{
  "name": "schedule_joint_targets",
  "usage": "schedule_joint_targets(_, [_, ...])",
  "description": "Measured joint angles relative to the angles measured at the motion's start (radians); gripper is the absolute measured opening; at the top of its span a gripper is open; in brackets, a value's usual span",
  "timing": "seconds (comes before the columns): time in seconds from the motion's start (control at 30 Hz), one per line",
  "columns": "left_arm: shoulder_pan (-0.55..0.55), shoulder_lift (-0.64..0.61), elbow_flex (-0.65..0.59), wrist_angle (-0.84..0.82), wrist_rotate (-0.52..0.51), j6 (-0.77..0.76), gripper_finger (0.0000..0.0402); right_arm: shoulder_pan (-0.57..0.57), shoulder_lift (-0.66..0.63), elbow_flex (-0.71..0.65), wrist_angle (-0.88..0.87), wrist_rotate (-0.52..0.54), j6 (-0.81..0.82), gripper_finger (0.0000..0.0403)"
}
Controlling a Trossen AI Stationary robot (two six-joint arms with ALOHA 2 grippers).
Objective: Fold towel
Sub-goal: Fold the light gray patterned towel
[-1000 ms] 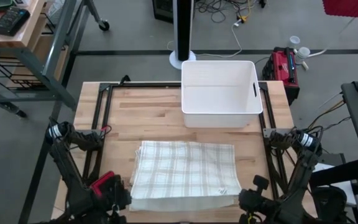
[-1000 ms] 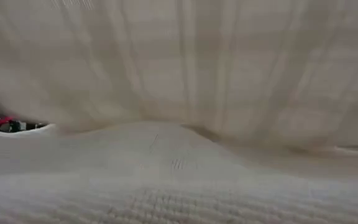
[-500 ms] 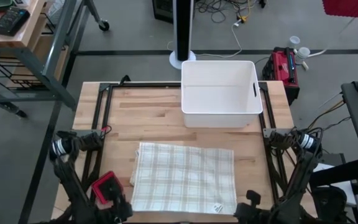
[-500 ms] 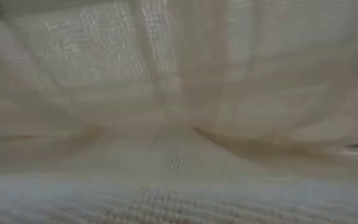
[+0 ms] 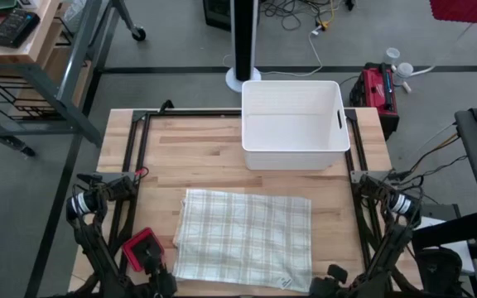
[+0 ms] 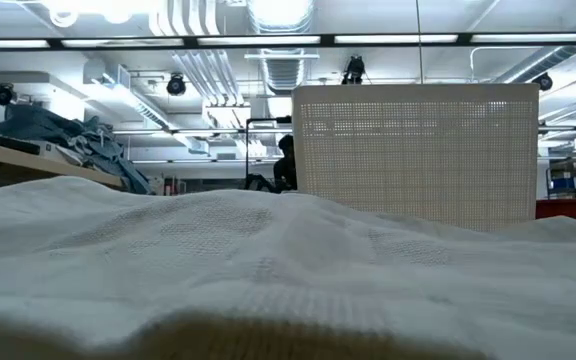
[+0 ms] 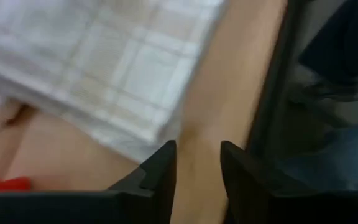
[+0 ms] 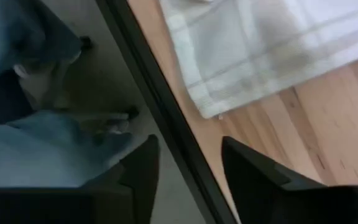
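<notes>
- Dark fingers of the left gripper (image 7: pixel 197 171) stand parted with bare wood between them and hold nothing; the towel's edge lies just beyond their tips.
- Dark fingers of the right gripper (image 8: pixel 188 168) are likewise apart and empty, poised over the table's near edge, with a towel corner close ahead.
- Both arms sit low at the near side of the table (image 5: pixel 197 149), the left one by the towel's near-left corner, the right one by its near-right corner.
- Checked towel (image 5: pixel 245 238) lies flat on the wood, spread between the two arms, its near hem at the table edge; the low view looks across its cloth.
- White bin (image 5: pixel 293 124) stands at the far side, apart from the towel.
- Judging by this, the towel is laid out and released, and a fold already shows.
- The next move likely calls for each gripper to pinch a near corner and carry it over to the far hem, keeping the edges square.
</notes>
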Motion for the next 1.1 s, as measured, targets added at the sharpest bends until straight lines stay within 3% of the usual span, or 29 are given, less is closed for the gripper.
schedule_joint_targets(0.1, [-0.003,-0.001,0.001,0.057,-0.049,0.038,0.0127,0.004,0.024,0.0,-0.016,0.067,-0.024,0.0186])
schedule_joint_targets(0.2, [0.003,-0.003,0.001,0.052,-0.174,0.081,0.013,0.004,0.031,0.0,-0.084,0.178,0.024,0.0195])
schedule_joint_targets(0.33, [0.063,-0.027,0.001,-0.049,-0.306,0.087,0.0122,-0.02,0.019,-0.001,-0.228,0.175,0.177,0.0192])
schedule_joint_targets(0.53, [0.204,-0.1,-0.001,-0.383,-0.235,-0.099,0.01,-0.095,-0.053,-0.001,-0.44,0.114,0.315,0.0182])
schedule_joint_targets(0.67, [0.296,-0.182,-0.026,-0.503,-0.15,-0.068,0.0085,-0.17,-0.101,-0.005,-0.51,0.124,0.256,0.0183])
schedule_joint_targets(0.87, [0.399,-0.4,-0.198,-0.385,-0.139,0.099,0.0078,-0.269,-0.149,-0.079,-0.522,0.136,0.107,0.0187])
schedule_joint_targets(1.1, [0.46,-0.741,-0.56,-0.057,-0.099,0.173,0.0092,-0.299,-0.291,-0.293,-0.474,0.151,0.133,0.0187])
